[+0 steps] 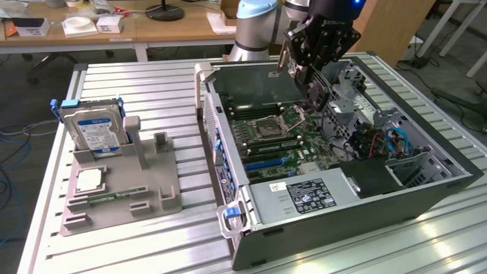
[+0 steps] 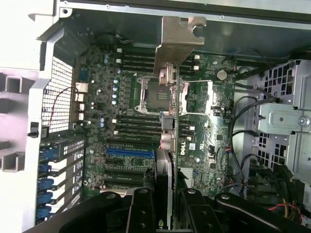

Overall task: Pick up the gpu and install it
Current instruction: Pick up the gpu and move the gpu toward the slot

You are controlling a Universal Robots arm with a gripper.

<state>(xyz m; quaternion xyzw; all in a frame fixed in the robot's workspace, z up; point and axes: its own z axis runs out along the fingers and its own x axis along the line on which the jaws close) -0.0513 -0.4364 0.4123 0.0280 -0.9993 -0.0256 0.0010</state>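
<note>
Black, thin and stiff, the gpu (image 1: 317, 90) hangs upright over the motherboard (image 2: 121, 102) inside the open computer case (image 1: 343, 228), the gripper (image 2: 165, 206) clenched on its upper edge, which looks a sensible hold for a light, fragile card.

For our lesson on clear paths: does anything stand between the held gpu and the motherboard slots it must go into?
Nothing visible does. The gripper holds the gpu above the open case, with the motherboard bare beneath it. The cables lie off to the side by the drive cage.
</note>
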